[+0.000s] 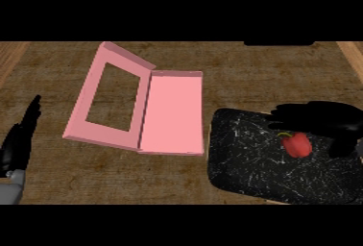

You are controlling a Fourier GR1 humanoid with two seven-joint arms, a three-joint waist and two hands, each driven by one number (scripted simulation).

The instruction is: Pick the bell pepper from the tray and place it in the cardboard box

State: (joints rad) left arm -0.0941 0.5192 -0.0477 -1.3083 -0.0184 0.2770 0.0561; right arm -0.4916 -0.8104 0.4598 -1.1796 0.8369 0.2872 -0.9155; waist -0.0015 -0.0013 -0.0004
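Note:
A red bell pepper (297, 144) with a green stem lies on the black speckled tray (248, 163) at the right. My right hand (319, 117) hovers just over the pepper's far side, fingers spread and pointing left, thumb hanging down at the pepper's right; it holds nothing. A pink box (172, 113) lies open left of the tray, its windowed lid (106, 96) folded out to the left. My left hand (20, 139) rests at the left edge, fingers straight and pointing up.
The wooden counter (248, 72) runs all round the box and tray. A dark object (279, 43) sits at the top edge, right of centre. Lighter wooden borders show at the far left and far right corners.

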